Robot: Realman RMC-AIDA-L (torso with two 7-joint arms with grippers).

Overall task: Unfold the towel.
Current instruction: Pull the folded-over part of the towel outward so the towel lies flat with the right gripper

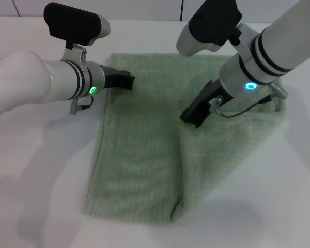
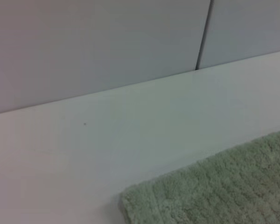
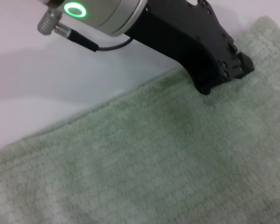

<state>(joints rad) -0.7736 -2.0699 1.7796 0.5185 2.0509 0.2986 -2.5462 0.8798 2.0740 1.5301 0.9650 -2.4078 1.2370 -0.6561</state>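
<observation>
The pale green towel (image 1: 144,150) lies on the white table (image 1: 36,170), with a raised fold edge running down its middle towards the front. My left gripper (image 1: 127,79) is shut, its tip low at the towel's far left edge; it also shows in the right wrist view (image 3: 240,70), touching the towel (image 3: 154,158) there. My right gripper (image 1: 190,118) is down on the towel's middle, at the far end of the fold edge. The towel's right part is rumpled beside the right arm. The left wrist view shows a towel corner (image 2: 210,196).
A pale wall (image 2: 98,46) with a dark vertical seam stands behind the table's far edge. Bare white table (image 2: 130,135) surrounds the towel on all sides. A loose cable (image 1: 243,109) hangs at the right wrist above the towel.
</observation>
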